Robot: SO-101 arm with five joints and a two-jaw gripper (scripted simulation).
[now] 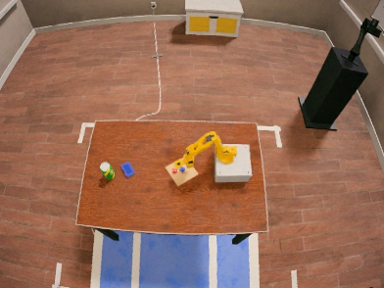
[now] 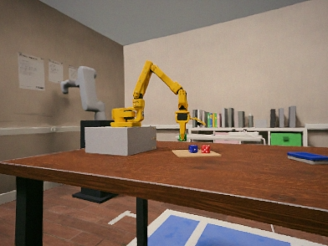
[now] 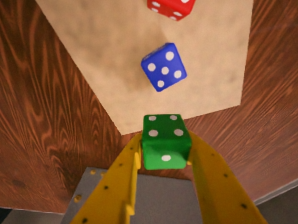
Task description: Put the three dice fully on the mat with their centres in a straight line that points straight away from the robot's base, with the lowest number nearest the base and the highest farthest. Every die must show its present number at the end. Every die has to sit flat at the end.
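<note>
My gripper (image 1: 185, 165) (image 2: 182, 135) (image 3: 165, 148) is shut on the green die (image 2: 185, 137) (image 3: 166, 142), held in the air above the mat's base-side edge. In the wrist view, the green die shows four pips on its upper face in the picture and one pip on the lower. The blue die (image 1: 182, 169) (image 2: 192, 148) (image 3: 165, 69) sits flat on the tan mat (image 1: 182, 179) (image 2: 197, 154) (image 3: 215, 85), five up. The red die (image 1: 174, 170) (image 2: 205, 149) (image 3: 171, 7) sits flat on the mat, farther from the base; its top number is cut off in the wrist view.
The grey block (image 1: 232, 171) (image 2: 119, 140) under the arm's base stands right of the mat in the top view. A blue object (image 1: 127, 169) (image 2: 307, 156) and a green can (image 1: 108, 171) lie and stand beyond the mat, far from the base.
</note>
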